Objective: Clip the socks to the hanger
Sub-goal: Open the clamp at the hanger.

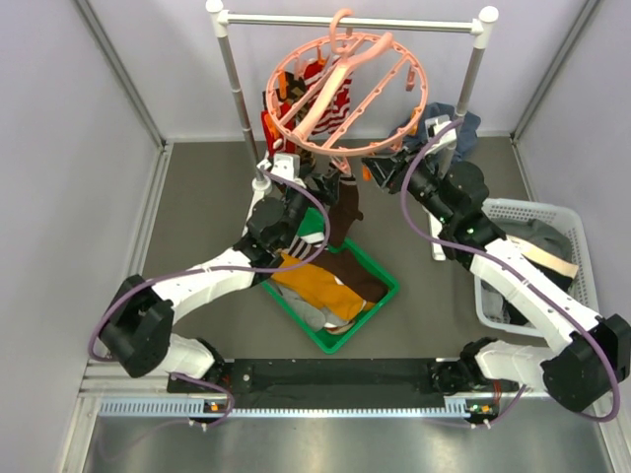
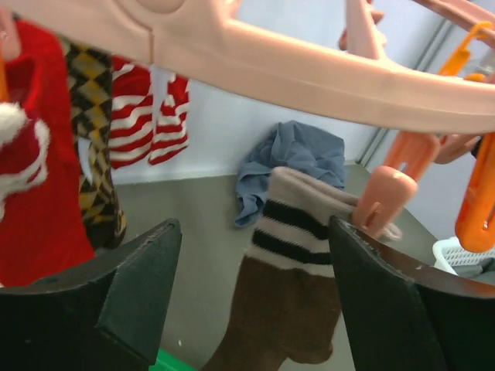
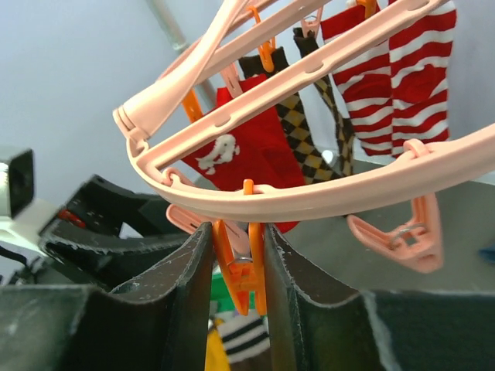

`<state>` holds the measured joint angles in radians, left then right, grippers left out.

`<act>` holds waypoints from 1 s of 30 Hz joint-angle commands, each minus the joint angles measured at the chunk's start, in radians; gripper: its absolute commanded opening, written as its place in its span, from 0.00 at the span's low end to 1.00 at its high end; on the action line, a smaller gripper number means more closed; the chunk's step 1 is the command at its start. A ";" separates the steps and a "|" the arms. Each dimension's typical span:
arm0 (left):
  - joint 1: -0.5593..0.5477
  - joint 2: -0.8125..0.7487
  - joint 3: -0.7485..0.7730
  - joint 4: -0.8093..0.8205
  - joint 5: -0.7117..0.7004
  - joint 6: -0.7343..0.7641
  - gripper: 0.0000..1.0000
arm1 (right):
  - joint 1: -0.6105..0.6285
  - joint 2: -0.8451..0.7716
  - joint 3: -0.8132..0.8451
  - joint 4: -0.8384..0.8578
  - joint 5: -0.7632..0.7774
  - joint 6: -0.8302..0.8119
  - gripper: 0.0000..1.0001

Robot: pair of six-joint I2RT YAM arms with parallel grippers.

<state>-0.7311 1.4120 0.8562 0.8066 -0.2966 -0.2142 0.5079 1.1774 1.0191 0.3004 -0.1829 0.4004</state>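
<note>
One round salmon-pink hanger (image 1: pixel 325 94) hangs from the metal rail (image 1: pixel 345 20) at 12 o'clock in the top view. Red, argyle and red-and-white striped socks (image 3: pixel 402 85) are clipped along its far side. At 6 o'clock below it, the green tray (image 1: pixel 367 318) holds more socks. The left gripper (image 2: pixel 255 301) has its jaws spread wide, and a brown black-banded sock (image 2: pixel 286 309) hangs between them from a pink clip (image 2: pixel 383 197). The right gripper (image 3: pixel 240 290) pinches an orange clip (image 3: pixel 241 267) under the ring's rim.

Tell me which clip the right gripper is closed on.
The orange clip under the hanger, pinched by the right gripper; the pink clip beside it hangs free.
</note>
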 commanded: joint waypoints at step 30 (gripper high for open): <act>0.004 -0.139 0.138 -1.331 -0.431 -0.769 0.68 | 0.224 0.068 -0.010 0.040 0.178 0.012 0.00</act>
<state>-0.7288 1.2243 0.9966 -0.5186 -0.6987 -0.8692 0.7055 1.2484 1.0222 0.3889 0.0063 0.4526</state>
